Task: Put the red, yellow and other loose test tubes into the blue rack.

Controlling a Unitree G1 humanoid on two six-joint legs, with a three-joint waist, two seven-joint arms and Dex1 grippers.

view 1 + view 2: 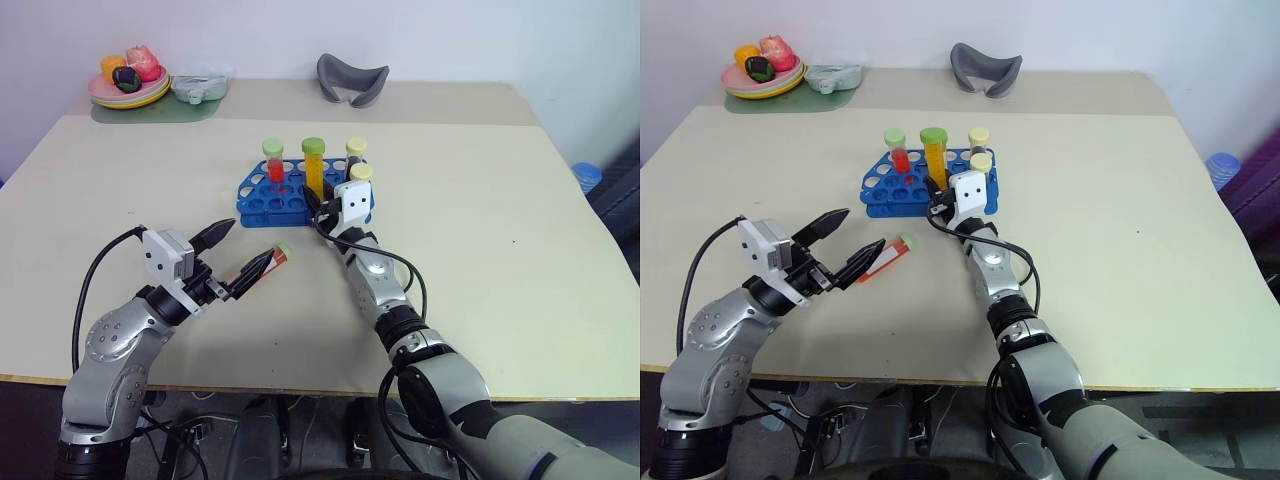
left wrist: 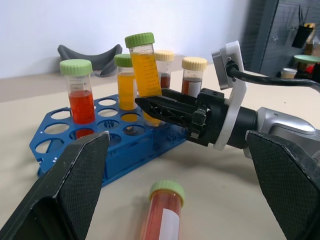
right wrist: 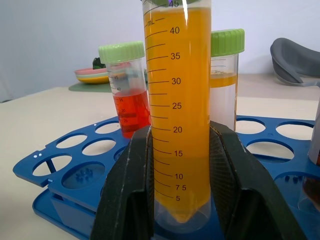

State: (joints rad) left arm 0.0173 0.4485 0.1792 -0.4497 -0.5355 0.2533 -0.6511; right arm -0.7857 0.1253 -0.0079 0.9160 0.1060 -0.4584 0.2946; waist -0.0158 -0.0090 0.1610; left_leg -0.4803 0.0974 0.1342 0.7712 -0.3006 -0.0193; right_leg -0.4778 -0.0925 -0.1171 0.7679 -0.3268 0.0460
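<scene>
Beige tabletop against a pale wall; at its far left I note a stacked plate of toy food and, farther right along the back edge, a grey curved cushion-like object, neither part of the job.

On the left, my left gripper stands with its two black fingers spread wide, gripping nothing. Between them, lying on the table, is one loose clear plastic tube of red-orange liquid with a green cap and white label. This one is not yet racked.

At centre sits the low bright blue plastic rack with round holes. Standing in it already: a short red tube with a green cap, a yellow tube with a green cap and two cream-capped dark tubes.

To the right, my right gripper is closed on a tall clear tube of yellow-orange liquid with a green cap, its tip at a rack hole. I judge it nearly seated, not released.

Remaining, in my assessment: release this tube, then rack the lying one.
</scene>
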